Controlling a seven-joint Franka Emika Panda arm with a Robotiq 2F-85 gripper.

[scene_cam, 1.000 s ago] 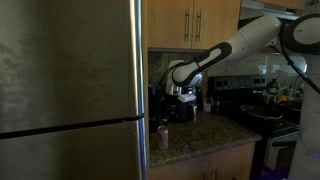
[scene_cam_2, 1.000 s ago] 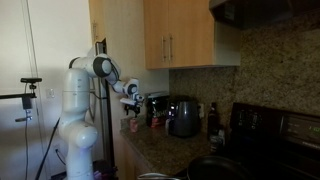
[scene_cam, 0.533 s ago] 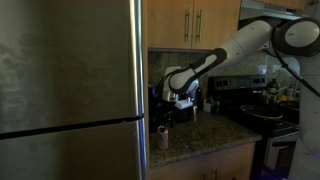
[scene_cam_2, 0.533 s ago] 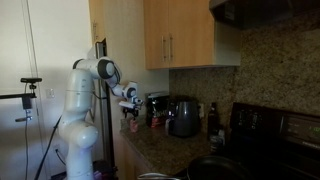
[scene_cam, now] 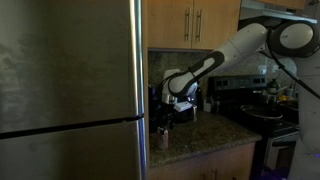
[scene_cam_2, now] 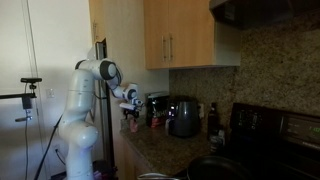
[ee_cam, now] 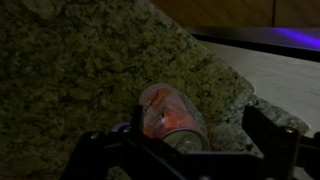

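A dark coffee maker (scene_cam_2: 183,116) stands on the speckled granite worktop (scene_cam_2: 165,158), close to the wall. Above the coffee maker hang light wooden cabinets (scene_cam_2: 180,35) with slim metal handles. A granite backsplash (scene_cam_2: 275,70) covers the wall behind it. Just beside an electric kettle stands a dark bottle (scene_cam_2: 212,118), and past the bottle is a black stove (scene_cam_2: 275,130) with a dark pan (scene_cam_2: 215,165) near its front. Well away from the coffee maker, beyond the worktop's end, a tripod (scene_cam_2: 28,100) stands by the pale wall. In an exterior view a tall stainless-steel refrigerator (scene_cam: 70,80) fills the foreground, on the side of the coffee maker away from the stove.
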